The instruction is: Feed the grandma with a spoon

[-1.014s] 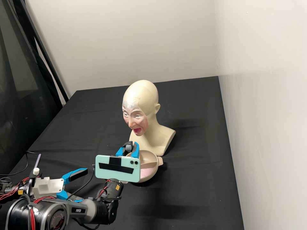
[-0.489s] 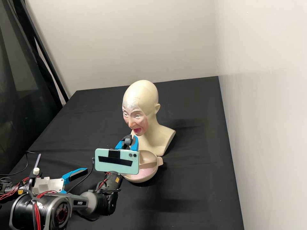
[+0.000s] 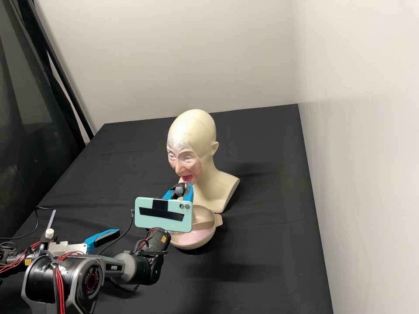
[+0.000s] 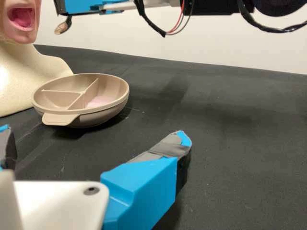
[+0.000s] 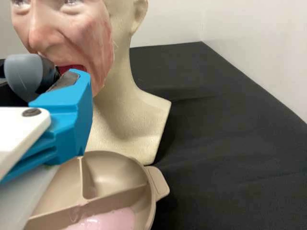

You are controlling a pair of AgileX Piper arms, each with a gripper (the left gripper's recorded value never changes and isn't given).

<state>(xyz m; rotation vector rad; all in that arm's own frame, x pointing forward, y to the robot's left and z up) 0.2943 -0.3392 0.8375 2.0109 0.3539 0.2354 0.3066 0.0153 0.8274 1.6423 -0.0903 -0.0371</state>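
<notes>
Right gripper (image 3: pixel 178 192): pinches the thick grey handle of the spoon (image 5: pixel 27 76) between its blue fingers.
Spoon axis: runs out ahead of the gripper towards the face; in the left wrist view the pale tip (image 4: pixel 61 28) sticks out past the fingertips.
Grandma (image 3: pixel 192 144): mannequin head upright on the bench, facing the right gripper.
Mouth (image 4: pixel 21 17): open, straight ahead of the spoon tip and slightly above it; near, but a gap shows between them.
Bowl (image 3: pixel 210 214): below the right gripper and just in front of the bust, with pink food in one of its three compartments.
Left gripper (image 4: pixel 93 134): fingers spread and holding nothing, low by the bench; the bowl lies ahead of it and the head is well apart.
Nearer arm: the right, by far; the feeding is its job.
Coming move (judgement): a short push along the spoon's own axis with a slight lift, so the tip enters between the lips.
Load: whether the spoon carries food cannot be told.
</notes>
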